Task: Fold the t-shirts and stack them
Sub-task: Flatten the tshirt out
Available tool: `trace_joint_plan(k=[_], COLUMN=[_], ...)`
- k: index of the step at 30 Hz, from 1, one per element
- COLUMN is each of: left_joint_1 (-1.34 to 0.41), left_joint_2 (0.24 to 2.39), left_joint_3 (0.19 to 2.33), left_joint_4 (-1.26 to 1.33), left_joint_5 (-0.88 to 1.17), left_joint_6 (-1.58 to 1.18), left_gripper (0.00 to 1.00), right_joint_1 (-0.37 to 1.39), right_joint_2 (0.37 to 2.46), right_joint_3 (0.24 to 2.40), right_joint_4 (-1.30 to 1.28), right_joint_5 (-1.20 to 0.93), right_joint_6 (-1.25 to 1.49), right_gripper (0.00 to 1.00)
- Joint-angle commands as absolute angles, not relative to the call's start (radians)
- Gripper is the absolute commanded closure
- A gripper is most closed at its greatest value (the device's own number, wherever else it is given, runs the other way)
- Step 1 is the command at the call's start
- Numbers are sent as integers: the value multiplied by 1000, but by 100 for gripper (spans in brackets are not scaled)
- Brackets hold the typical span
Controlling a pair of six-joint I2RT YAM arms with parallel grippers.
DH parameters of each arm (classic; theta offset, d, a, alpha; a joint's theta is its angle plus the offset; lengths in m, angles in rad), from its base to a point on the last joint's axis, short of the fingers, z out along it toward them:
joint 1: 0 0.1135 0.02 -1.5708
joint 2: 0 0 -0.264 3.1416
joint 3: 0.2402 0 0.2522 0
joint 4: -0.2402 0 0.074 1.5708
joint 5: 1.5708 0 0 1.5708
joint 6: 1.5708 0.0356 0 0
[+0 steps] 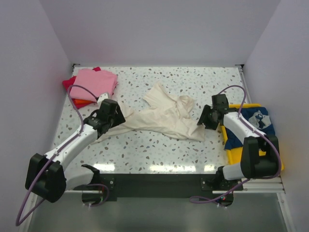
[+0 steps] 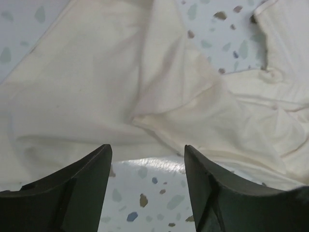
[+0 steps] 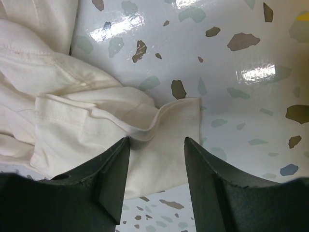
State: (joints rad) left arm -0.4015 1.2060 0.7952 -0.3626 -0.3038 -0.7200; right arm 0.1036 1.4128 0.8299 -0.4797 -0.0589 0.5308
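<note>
A large cream t-shirt [image 1: 161, 116] lies crumpled across the middle of the table. My left gripper [image 1: 115, 116] hangs open over its left end; in the left wrist view [image 2: 147, 154] bare table shows between the jaws, with the cream cloth [image 2: 120, 82] just beyond them. My right gripper [image 1: 203, 121] is open over the shirt's right end; in the right wrist view [image 3: 157, 145] the jaws straddle a cream corner [image 3: 159, 130]. A folded pink t-shirt [image 1: 96, 82] lies on red and orange ones [image 1: 79, 101] at the back left. A navy t-shirt with white print [image 1: 253, 123] lies in the tray.
A yellow plastic tray [image 1: 280, 164] sits at the right edge under the navy shirt and the right arm. White walls enclose the table on the left, back and right. The speckled tabletop [image 1: 159, 154] shows in front of the cream shirt.
</note>
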Motion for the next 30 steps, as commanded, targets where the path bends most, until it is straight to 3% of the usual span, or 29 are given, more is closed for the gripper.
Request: trace_joint_plan(k=[1,5,11,18,25,30], left_joint_1=[-397,-397,-420,-439,-445,-451], left_joint_2=[1122,1091,1324,1555,1655,1644], left_joint_3=[733,755,923,1090,1129,1083], left_joint_4=[-518,-491,-332,-276,-271,-238], left_joint_5=[-333,-386,-377,-338,-238,-178], left_joint_6=[-819,-776,-616,-447,-338,-235], left_gripper=[32,30,34,47,54,53], right_joint_1=[100,98,98,95,92,87], right_joint_2=[1420,1425,1447,1428,1427,1437], right_joint_3=[873,876,868,845,827,828], right_joint_4=[-479,-477,-457,-439,-433,-434], right_joint_5=[-78,-75,-109,-130,-137,-140], right_joint_6=[512,509,525,554,563,560], right_gripper=[48,48,48,48,48,48])
